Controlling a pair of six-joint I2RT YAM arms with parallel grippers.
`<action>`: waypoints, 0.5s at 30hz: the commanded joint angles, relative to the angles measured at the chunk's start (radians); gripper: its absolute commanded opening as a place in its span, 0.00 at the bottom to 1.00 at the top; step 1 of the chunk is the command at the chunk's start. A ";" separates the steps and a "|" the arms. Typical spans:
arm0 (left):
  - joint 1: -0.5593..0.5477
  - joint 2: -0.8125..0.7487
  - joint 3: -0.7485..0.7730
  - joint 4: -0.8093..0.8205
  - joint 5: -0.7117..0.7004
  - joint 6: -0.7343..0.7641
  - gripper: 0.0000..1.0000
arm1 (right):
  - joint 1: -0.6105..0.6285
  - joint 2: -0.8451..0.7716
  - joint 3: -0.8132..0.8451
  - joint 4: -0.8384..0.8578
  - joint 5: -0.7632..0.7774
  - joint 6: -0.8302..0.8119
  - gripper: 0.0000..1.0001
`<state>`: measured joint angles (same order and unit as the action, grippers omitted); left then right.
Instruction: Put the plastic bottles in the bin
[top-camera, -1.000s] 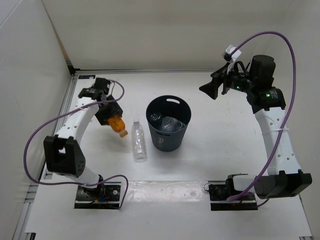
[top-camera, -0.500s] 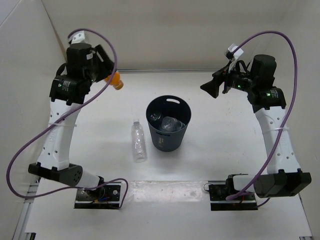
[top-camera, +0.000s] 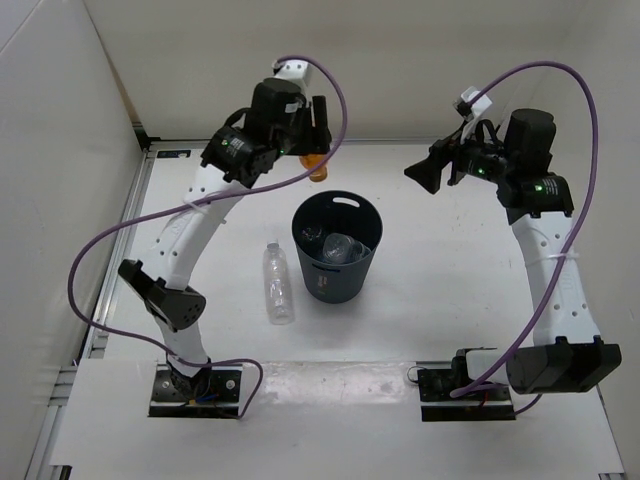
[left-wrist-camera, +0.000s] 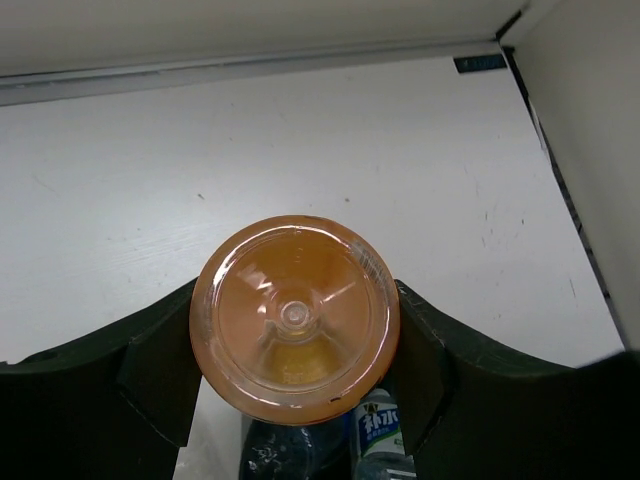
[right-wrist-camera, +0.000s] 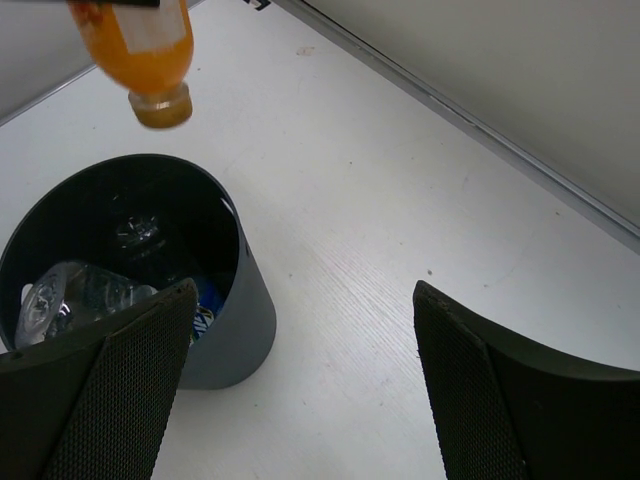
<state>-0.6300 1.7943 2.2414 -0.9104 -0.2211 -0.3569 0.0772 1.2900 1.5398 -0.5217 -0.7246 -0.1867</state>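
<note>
My left gripper (top-camera: 312, 150) is shut on the stubby orange bottle (top-camera: 316, 167) and holds it cap down, high above the far rim of the dark grey-blue bin (top-camera: 337, 250). The left wrist view shows the bottle's base (left-wrist-camera: 294, 318) between the jaws, with labelled bottles in the bin below. The right wrist view shows the orange bottle (right-wrist-camera: 140, 50) hanging above the bin (right-wrist-camera: 215, 330), which holds clear bottles, one with a blue label. The long plain clear bottle (top-camera: 278, 281) lies on the table left of the bin. My right gripper (top-camera: 424, 172) is open and empty, high at the right.
White walls close the table at the back and left. A metal rail (top-camera: 120, 250) runs along the left edge. Purple cables loop from both arms.
My left arm has lifted the orange bottle from the table at the left, up and rightward, to above the bin's far rim. The right arm has barely moved.
</note>
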 joint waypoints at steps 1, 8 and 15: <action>-0.052 -0.046 -0.028 0.036 0.008 0.015 0.32 | -0.014 -0.037 -0.012 0.025 0.004 0.009 0.90; -0.105 -0.062 -0.091 0.062 0.005 0.015 0.34 | -0.016 -0.040 -0.027 0.020 0.001 0.007 0.90; -0.122 -0.084 -0.178 0.070 0.003 0.030 0.45 | -0.011 -0.034 -0.035 0.032 -0.002 0.006 0.90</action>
<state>-0.7460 1.7760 2.0850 -0.8593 -0.2211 -0.3408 0.0643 1.2751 1.5185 -0.5209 -0.7204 -0.1867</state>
